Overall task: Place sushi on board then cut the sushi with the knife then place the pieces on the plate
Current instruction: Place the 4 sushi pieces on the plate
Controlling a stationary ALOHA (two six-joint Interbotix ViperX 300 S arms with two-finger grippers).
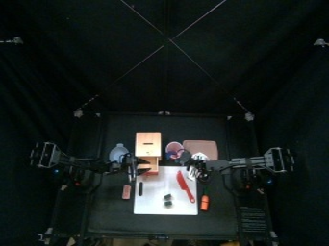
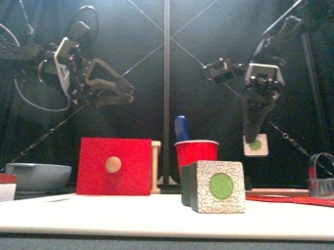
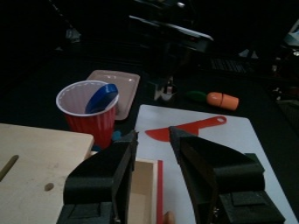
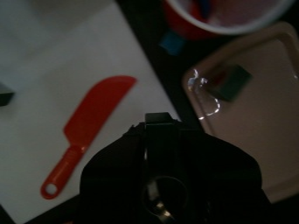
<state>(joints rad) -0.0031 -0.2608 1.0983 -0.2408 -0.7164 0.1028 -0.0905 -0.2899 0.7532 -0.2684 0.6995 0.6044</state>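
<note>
Right gripper (image 2: 257, 140): raised above the table, right of centre, jaws pointing down. In the front view I see them clamped on a sushi slice (image 2: 257, 145), its green-and-white face toward the camera. In its own wrist view the jaws hide the slice. That view puts the gripper over the line where the white board (image 3: 233, 166) meets the pink tray (image 4: 267, 61).

Left gripper (image 3: 152, 140): held high on the left, above the wooden box (image 2: 115, 166). Jaws parted, nothing between them.

Sushi roll (image 2: 213, 186): stands upright on the board near its front edge, green centre facing forward, apart from both grippers.

Red knife (image 4: 93, 122): lies flat on the board, well clear of the roll, and no gripper touches it.

Pink tray: sits behind the board's right end, just beside the red cup (image 2: 196, 153). The right wrist view shows what looks like a dark green piece (image 4: 233, 80) lying on it; I cannot confirm this from the other views.

Other items noted: a blue knife (image 2: 182, 127) stands in the cup. A bowl (image 2: 37, 176) sits at the far left, beside the box. An orange toy (image 3: 222, 100) lies off the board's right edge.
</note>
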